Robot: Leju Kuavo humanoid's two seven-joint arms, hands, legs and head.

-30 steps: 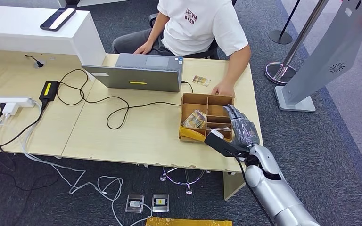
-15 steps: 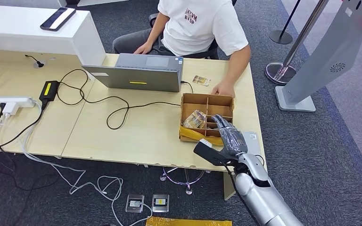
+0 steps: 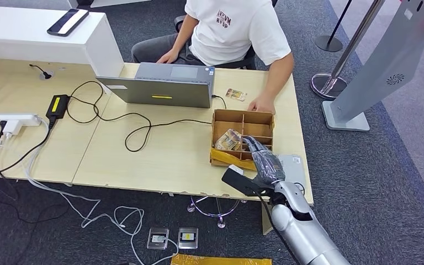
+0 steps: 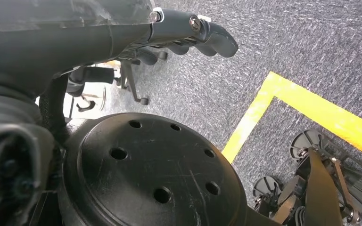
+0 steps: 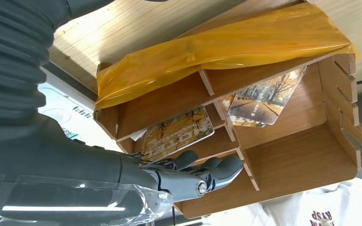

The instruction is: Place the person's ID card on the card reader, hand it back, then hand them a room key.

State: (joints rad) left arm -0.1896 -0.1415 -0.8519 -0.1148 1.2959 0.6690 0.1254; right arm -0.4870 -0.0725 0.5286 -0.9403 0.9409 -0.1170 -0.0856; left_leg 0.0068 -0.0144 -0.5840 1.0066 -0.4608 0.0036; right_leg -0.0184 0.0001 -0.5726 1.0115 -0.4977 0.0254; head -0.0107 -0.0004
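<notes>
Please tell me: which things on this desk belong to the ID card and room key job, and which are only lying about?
Job: card box, key cards in it, card reader, card beside the person's hand, right hand.

Lying about: laptop, phone, charger, power strip.

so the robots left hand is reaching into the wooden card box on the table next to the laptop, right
Not quite: it is the right hand that reaches into the wooden card box, as the head view shows. The box does sit on the table near the laptop. The left hand hangs over the floor.
</notes>
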